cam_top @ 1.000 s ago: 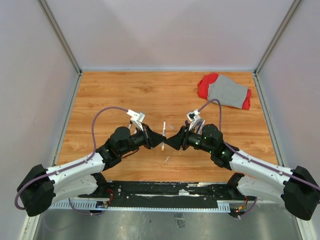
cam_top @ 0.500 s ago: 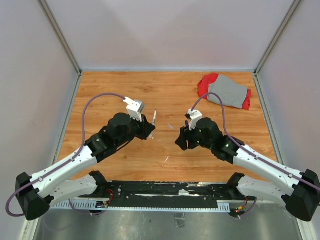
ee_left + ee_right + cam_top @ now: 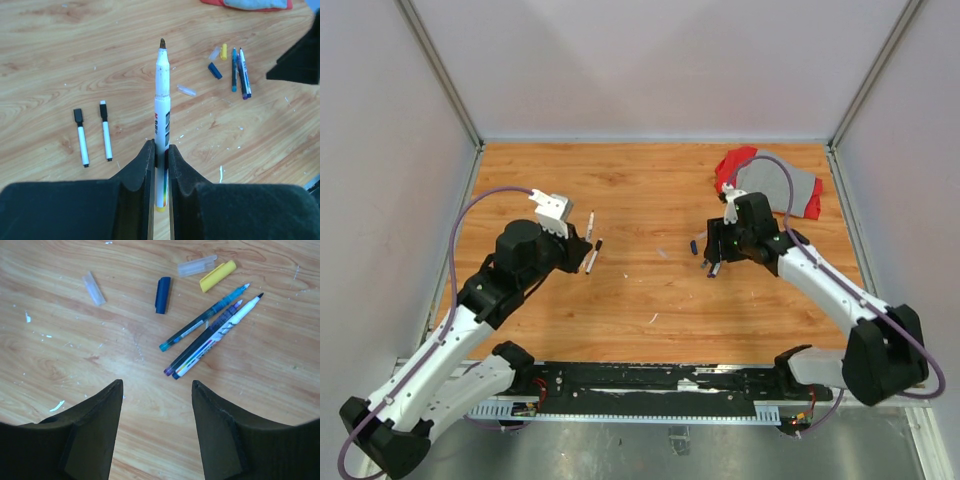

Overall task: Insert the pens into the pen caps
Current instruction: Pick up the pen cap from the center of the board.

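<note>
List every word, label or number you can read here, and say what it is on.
On the white-barrelled marker clamped in the left pincer: red lettering along the barrel, too blurred to read.
On the white pen with a black tip lying on the wood: dark print, too small to read.
Nothing else carries text.

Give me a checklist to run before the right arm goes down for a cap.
1. Left gripper shut on white marker: ok.
2. Marker tip bare, pointing away from the wrist: ok.
3. Right gripper open and empty: ok.
4. Blue cap lying apart from the three loose pens: ok.
5. Yellow cap free of the clear cap beside it: cannot tell.
6. Which cap fits the held marker: cannot tell.
</note>
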